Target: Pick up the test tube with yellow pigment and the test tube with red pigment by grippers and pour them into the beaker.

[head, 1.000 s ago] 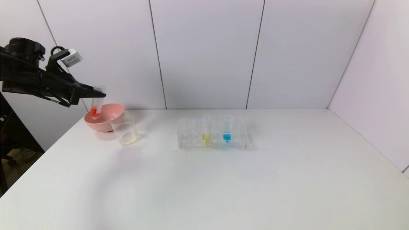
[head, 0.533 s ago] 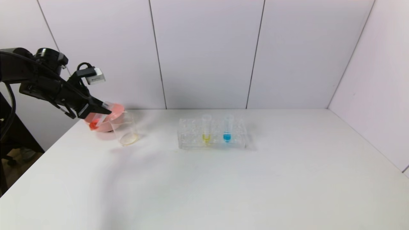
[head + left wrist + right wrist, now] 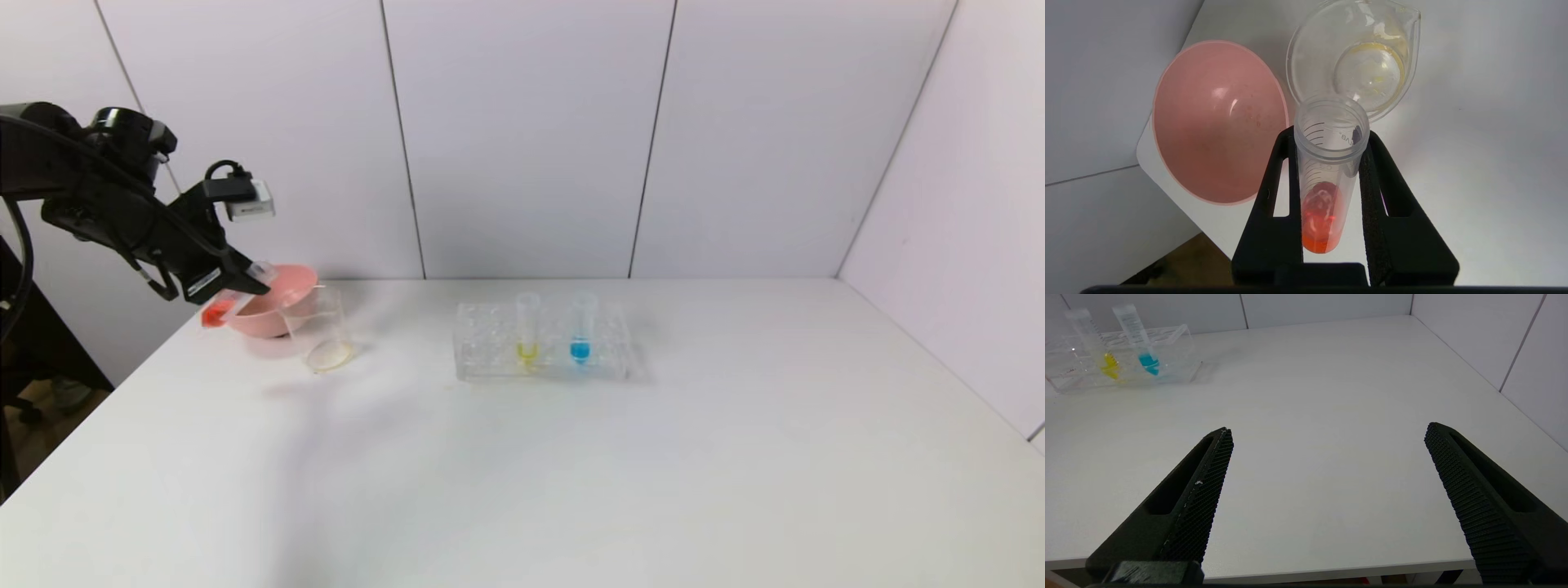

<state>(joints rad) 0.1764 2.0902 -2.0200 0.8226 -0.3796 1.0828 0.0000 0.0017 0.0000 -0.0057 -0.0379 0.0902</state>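
The right pincer (image 3: 1327, 486) hangs low over the near right edge of the bench (image 3: 571, 474), its jaws spread wide and empty; it looks parked.

Farther in, at mid-bench, the rack (image 3: 543, 347) holds the yellow tube (image 3: 527, 327) upright beside a blue tube (image 3: 580, 328); so the yellow pour is not yet begun.

At the far left the left pincer (image 3: 237, 290) is clamped on the red tube (image 3: 237, 300); a second ago that tube hung nearly upright over the pink bowl (image 3: 282, 306), and since then the wrist has rolled and come toward the beaker (image 3: 320, 331); the tube now is tipped about halfway to level. Its long axis runs left to right, the round red end low and to the left, the open mouth well higher and pointing right toward the beaker.

In the left wrist view the mouth sits at the beaker's near rim, and the red liquid (image 3: 1321, 220) is pooled at the closed end; I judge the pour has started as a motion but no red has left, and more tilt is needed. The beaker shows only a faint yellowish film on its floor.
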